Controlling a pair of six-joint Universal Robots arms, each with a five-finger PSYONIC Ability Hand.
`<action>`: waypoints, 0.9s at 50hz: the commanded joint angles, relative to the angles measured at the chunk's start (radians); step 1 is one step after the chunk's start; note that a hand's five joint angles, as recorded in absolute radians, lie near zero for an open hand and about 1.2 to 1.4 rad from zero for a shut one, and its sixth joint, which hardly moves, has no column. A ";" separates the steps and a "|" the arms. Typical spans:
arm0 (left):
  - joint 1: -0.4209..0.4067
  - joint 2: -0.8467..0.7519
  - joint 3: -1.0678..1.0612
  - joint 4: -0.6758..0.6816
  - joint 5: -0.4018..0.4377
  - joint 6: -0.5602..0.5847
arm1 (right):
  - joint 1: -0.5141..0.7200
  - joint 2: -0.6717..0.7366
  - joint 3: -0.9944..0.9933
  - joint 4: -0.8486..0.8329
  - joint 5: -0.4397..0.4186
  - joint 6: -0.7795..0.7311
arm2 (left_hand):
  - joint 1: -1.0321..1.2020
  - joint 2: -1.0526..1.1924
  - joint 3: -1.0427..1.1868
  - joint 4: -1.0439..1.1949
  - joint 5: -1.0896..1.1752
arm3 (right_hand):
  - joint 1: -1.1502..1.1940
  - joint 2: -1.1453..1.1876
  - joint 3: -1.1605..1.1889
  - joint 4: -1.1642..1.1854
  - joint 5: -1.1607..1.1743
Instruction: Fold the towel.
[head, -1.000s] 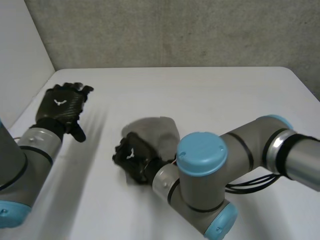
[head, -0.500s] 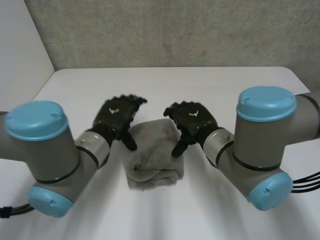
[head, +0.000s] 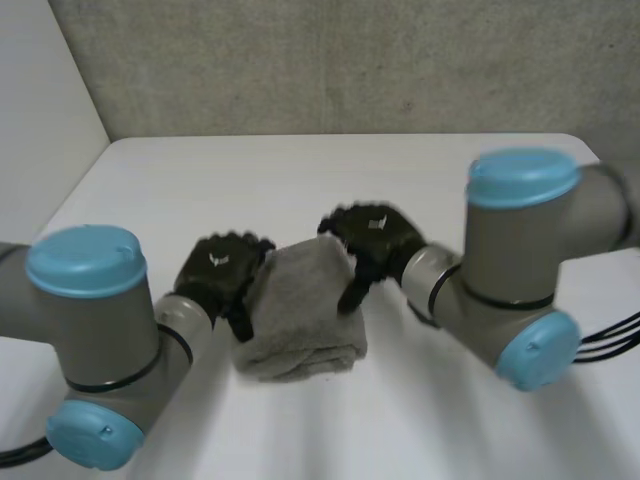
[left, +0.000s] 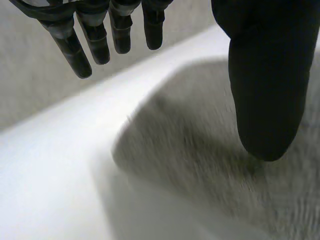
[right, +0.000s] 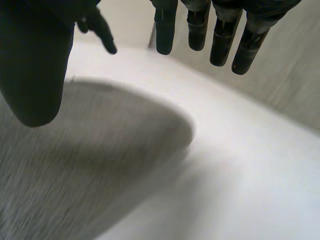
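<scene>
- A small grey towel (head: 300, 315) lies folded into a thick, roughly square bundle near the middle of a white table (head: 420, 180). Its near edge is rounded and bulky.
- The robot's two arms reach in from either side, so the towel sits between the two black hands.
- The left hand (head: 215, 275) is at the towel's left edge, just beside the cloth. Its thumb points down along that edge.
- In the left wrist view the fingers (left: 70, 47) are straight and spread out over the bare table beyond the towel. The thumb (left: 265, 90) stands well apart from them, above the grey cloth. Nothing is held between them.
- The right hand (head: 375, 235) is at the towel's far right corner, with its thumb pointing down over the right edge.
- In the right wrist view its fingers (right: 220, 35) are also straight and apart from the thumb (right: 35, 65). The thumb hangs over the towel, and this hand grips nothing either.
- Whether either thumb actually touches the cloth cannot be told.
- A grey concrete wall (head: 350, 60) rises behind the table's far edge.
</scene>
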 joint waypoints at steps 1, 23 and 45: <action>-0.004 0.198 0.054 -0.006 -0.004 -0.004 | -0.043 -0.237 0.020 -0.043 0.062 0.029 | 0.003 0.004 0.004 0.004 0.003 | -0.066 -0.059 -0.040 -0.056 -0.058; 0.250 0.481 0.094 -0.227 0.043 -0.110 | -0.199 -0.513 0.169 -0.035 0.335 -0.041 | -0.006 -0.005 -0.005 -0.005 -0.006 | -0.066 -0.059 -0.040 -0.056 -0.058; 0.203 0.467 0.191 -0.224 0.062 -0.110 | -0.202 -0.506 0.168 -0.037 0.290 -0.047 | 0.006 0.006 0.007 0.007 0.006 | -0.066 -0.059 -0.040 -0.056 -0.058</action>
